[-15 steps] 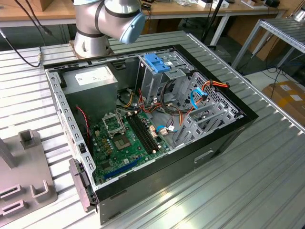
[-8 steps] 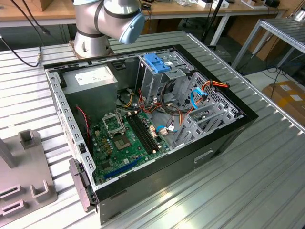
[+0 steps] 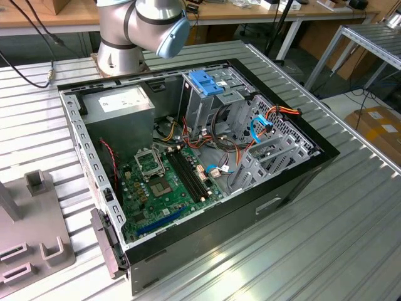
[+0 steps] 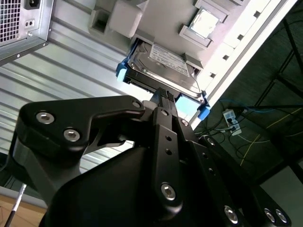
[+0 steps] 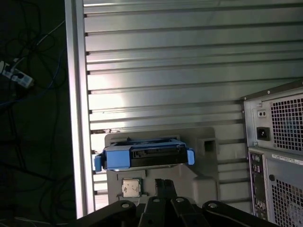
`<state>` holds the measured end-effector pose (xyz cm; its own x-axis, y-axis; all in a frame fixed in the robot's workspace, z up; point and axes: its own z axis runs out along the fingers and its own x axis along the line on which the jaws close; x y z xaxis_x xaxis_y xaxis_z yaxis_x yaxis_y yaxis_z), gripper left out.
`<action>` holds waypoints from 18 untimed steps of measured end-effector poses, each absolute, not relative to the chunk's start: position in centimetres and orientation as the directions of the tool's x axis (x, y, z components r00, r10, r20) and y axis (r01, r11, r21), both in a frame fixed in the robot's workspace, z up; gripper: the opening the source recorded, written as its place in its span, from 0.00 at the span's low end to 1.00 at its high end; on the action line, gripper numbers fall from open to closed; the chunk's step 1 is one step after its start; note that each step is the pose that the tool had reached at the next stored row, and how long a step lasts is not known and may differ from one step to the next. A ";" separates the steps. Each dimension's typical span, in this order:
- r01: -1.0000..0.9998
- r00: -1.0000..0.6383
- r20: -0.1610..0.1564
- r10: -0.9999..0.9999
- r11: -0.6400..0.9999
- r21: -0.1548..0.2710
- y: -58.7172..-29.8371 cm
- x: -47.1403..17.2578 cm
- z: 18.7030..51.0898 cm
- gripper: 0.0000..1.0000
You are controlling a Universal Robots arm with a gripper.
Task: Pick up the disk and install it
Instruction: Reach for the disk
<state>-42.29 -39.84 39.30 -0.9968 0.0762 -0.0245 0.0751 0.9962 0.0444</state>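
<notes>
The disk is a silver hard drive with a white label in a blue carrier frame. It rests on a grey fixture on the slatted metal table. In the first wrist view the disk shows its blue front edge. My gripper hangs well above the disk's near edge, its two black fingers pressed together with nothing between them. In the first wrist view the gripper sits just short of the disk, apart from it.
The open computer case lies on the table, with a drive cage with a blue latch and a grey power supply inside. Its rear panel stands beside the fixture. A processor chip lies on the fixture. The table edge is close.
</notes>
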 end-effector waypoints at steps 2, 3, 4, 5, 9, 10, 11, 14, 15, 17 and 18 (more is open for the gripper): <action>0.075 -0.997 -0.024 0.076 0.996 0.044 -39.8 -42.8 39.3 0.11; 0.075 -0.997 -0.024 0.076 0.996 0.044 -39.8 -43.0 39.3 0.11; 0.075 -0.997 -0.024 0.076 0.996 0.044 -39.8 -43.2 39.3 0.11; 0.075 -0.997 -0.025 0.076 0.996 0.044 -39.8 -43.4 39.3 0.11; 0.075 -0.997 -0.024 0.076 0.996 0.044 -39.8 -44.2 39.3 0.11; 0.075 -0.997 -0.024 0.076 0.996 0.044 -39.8 -44.3 39.3 0.11; 0.075 -0.997 -0.025 0.076 0.996 0.044 -39.8 -44.9 39.3 0.11; 0.075 -0.997 -0.024 0.076 0.996 0.044 -39.8 -45.5 39.3 0.11; 0.075 -0.997 -0.024 0.076 0.996 0.044 -39.8 -45.6 39.3 0.11; 0.075 -0.997 -0.024 0.076 0.996 0.044 -39.8 -45.6 39.3 0.11; 0.075 -0.997 -0.024 0.076 0.996 0.044 -39.8 -45.6 39.3 0.11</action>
<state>-45.61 -39.82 39.26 -0.9968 0.0762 -0.0245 0.0751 0.9962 0.0443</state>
